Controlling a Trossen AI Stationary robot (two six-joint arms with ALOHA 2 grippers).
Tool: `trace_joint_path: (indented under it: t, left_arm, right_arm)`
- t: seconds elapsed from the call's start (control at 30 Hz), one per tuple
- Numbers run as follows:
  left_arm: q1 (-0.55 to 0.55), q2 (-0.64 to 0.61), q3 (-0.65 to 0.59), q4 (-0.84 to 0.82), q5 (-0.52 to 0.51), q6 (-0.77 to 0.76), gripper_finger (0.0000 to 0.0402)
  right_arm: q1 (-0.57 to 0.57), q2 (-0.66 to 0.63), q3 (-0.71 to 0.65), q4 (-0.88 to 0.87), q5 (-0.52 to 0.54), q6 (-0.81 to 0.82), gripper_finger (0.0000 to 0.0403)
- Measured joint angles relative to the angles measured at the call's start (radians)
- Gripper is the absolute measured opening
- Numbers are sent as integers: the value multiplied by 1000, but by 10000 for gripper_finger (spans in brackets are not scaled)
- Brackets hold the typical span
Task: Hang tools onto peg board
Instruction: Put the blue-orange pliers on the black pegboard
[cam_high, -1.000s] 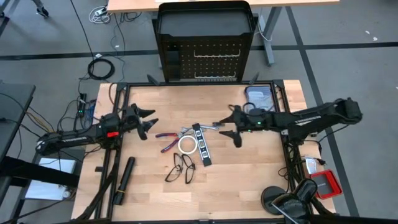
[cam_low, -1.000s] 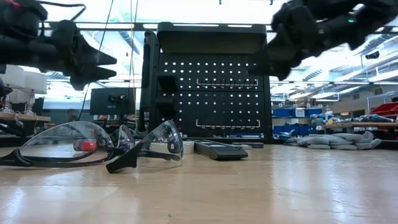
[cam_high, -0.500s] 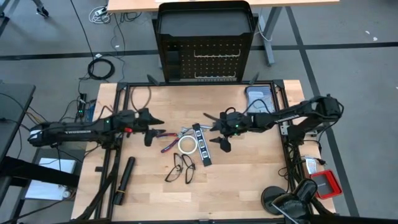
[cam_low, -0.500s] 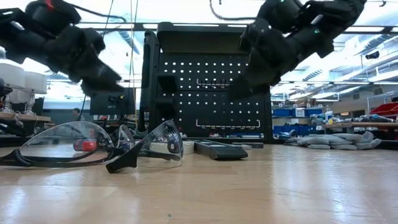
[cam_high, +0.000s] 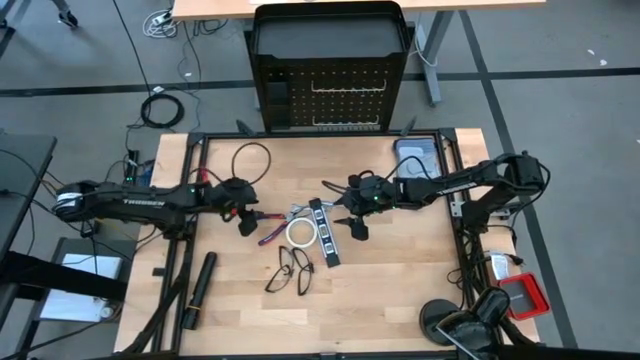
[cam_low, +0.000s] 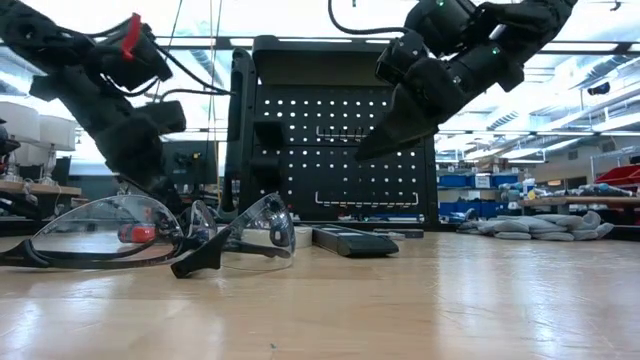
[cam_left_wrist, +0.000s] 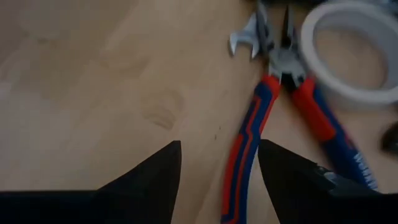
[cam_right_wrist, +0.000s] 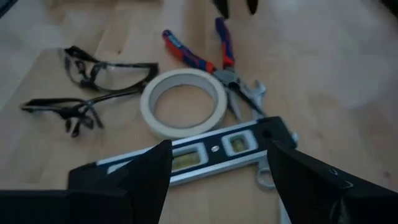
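Both arms have reached in toward the middle of the table since a second ago, and the left gripper (cam_high: 247, 215) has dropped from well above the wood down to the handles of the pliers (cam_high: 268, 226). Its fingers (cam_left_wrist: 155, 171) straddle one red-and-blue handle, spread and not yet touching it, nothing held. The pliers lie flat, their nose against the white tape ring (cam_high: 300, 234) and the small silver wrench (cam_left_wrist: 244, 41). The right gripper (cam_high: 344, 208) hangs over the black level with white windows (cam_high: 324, 231), its jaws released wide and empty, the strip lying between and below the fingers (cam_right_wrist: 149, 171) in the wrist view. One pair of black-framed safety glasses (cam_high: 290, 268) lies on the table just in front of the tape ring, apart from both grippers. The peg board (cam_high: 330, 75) stands upright beyond the far edge of the table (cam_high: 400, 300), with no tool on it.
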Motion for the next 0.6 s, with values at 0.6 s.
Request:
trace_joint_path:
  t: [0.6]
  left_arm:
    - [-1,260,33,36,12,104,164]
  right_arm:
    - [-14,0,-1,62,0,-95,270]
